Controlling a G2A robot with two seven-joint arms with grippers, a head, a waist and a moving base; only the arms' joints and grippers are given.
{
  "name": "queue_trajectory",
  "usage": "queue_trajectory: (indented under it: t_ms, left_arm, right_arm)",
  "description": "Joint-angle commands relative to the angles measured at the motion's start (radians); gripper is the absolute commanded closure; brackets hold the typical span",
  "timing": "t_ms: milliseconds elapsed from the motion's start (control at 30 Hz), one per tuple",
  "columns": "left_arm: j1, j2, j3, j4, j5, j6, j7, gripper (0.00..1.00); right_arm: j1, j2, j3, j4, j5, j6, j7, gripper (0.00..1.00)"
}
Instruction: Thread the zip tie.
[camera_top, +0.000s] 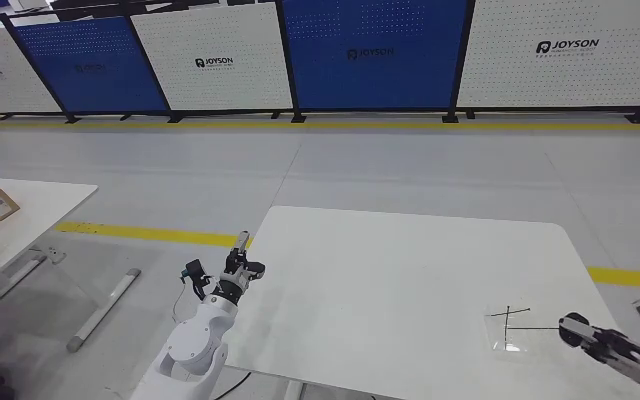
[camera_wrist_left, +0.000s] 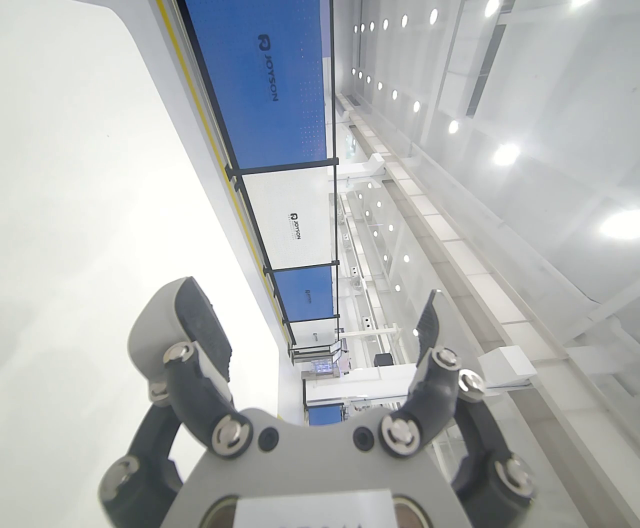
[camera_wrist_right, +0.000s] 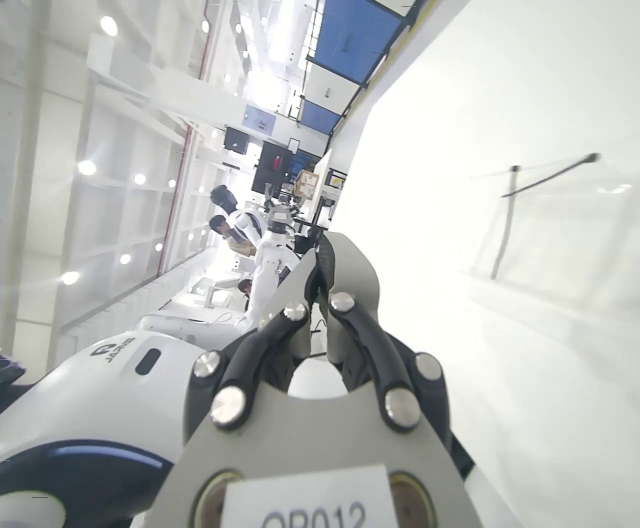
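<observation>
A white rectangular surface (camera_top: 400, 270) spans the top view. The left claw (camera_top: 240, 248) rests released at lower left. The right claw (camera_top: 573, 327), clenched on nothing, sits lower right beside thin black plastic zip ties (camera_top: 510, 320). Threading looks unstarted; next comes a grasp.

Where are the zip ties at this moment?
In the top view, the zip ties lie crossed on a clear sheet near the table's near right corner, close beside the right gripper.
</observation>
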Motion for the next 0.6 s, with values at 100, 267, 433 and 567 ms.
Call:
queue_trajectory:
  t_ms: [100, 267, 433, 567]
  left_arm:
    - [0.000, 0.000, 0.000, 0.000, 0.000, 0.000, 0.000, 0.00]
    - [0.000, 0.000, 0.000, 0.000, 0.000, 0.000, 0.000, 0.00]
    - [0.000, 0.000, 0.000, 0.000, 0.000, 0.000, 0.000, 0.00]
    - [0.000, 0.000, 0.000, 0.000, 0.000, 0.000, 0.000, 0.00]
  right_arm:
    - [-0.074, -0.006, 0.001, -0.135, -0.070, 0.037, -0.149, 1.00]
    - [-0.074, -0.006, 0.001, -0.135, -0.070, 0.037, -0.149, 1.00]
    - [-0.075, -0.008, -0.002, -0.135, -0.067, 0.040, -0.168, 1.00]
    - [-0.111, -0.022, -0.043, -0.148, -0.020, 0.005, -0.252, 1.00]
